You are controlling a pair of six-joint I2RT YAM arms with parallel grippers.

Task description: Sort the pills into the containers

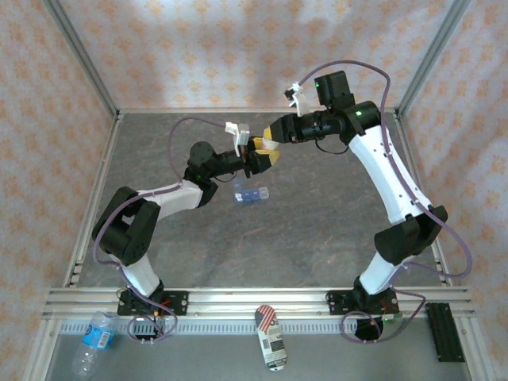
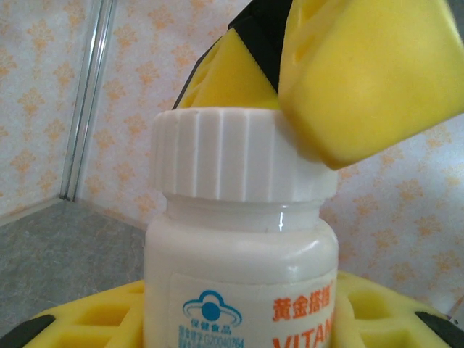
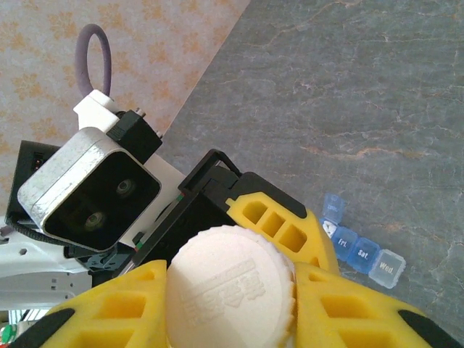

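Blue organiser [image 1: 251, 194] tiny overhead; bottle [image 2: 239, 290] label cropped.

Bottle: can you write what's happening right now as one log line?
left jaws: holding bottle body | right jaws: shut on cap | pill organiser: on table

The pill organiser [image 3: 359, 250] lies flat on the grey table [image 3: 377, 109], below and just to the right of my left fingers in the right wrist view, clear of them. It is a short strip of joined square compartments in translucent blue plastic, running slantwise away from my fingertip. Three lids are closed and carry small day labels, which I read as Fri, Sat and Wed. At the end nearest my finger one lid seems to stand up open. From above, the organiser [image 1: 250, 194] sits on the base side of my fingertips.
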